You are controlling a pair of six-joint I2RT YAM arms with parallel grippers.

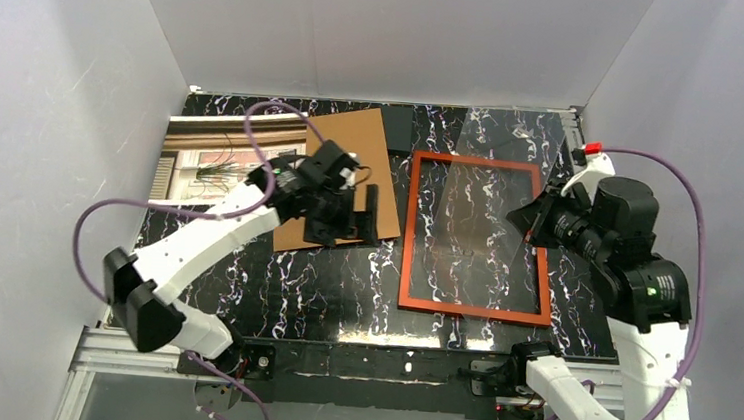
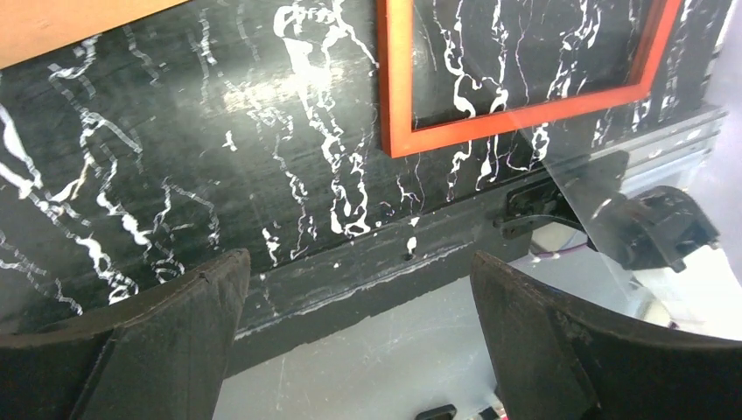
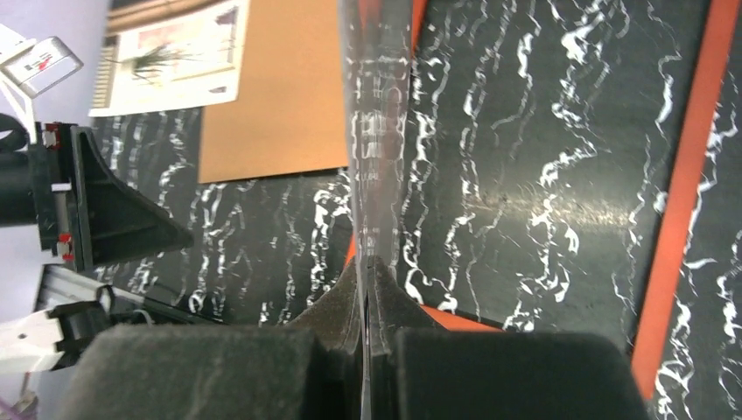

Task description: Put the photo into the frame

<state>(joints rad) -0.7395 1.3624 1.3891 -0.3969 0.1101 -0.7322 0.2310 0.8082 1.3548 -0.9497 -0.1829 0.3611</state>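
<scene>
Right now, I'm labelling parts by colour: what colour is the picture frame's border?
Orange-red; the picture frame shows best in the top external view.

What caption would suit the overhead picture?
Right gripper holds a clear sheet above the orange frame; left gripper hovers open near the cardboard.

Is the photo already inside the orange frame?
No, the photo lies far left, next to the brown cardboard, while the frame encloses only bare marble tabletop.

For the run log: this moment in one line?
left gripper open, empty | right gripper shut on clear sheet above frame | photo outside frame
</scene>
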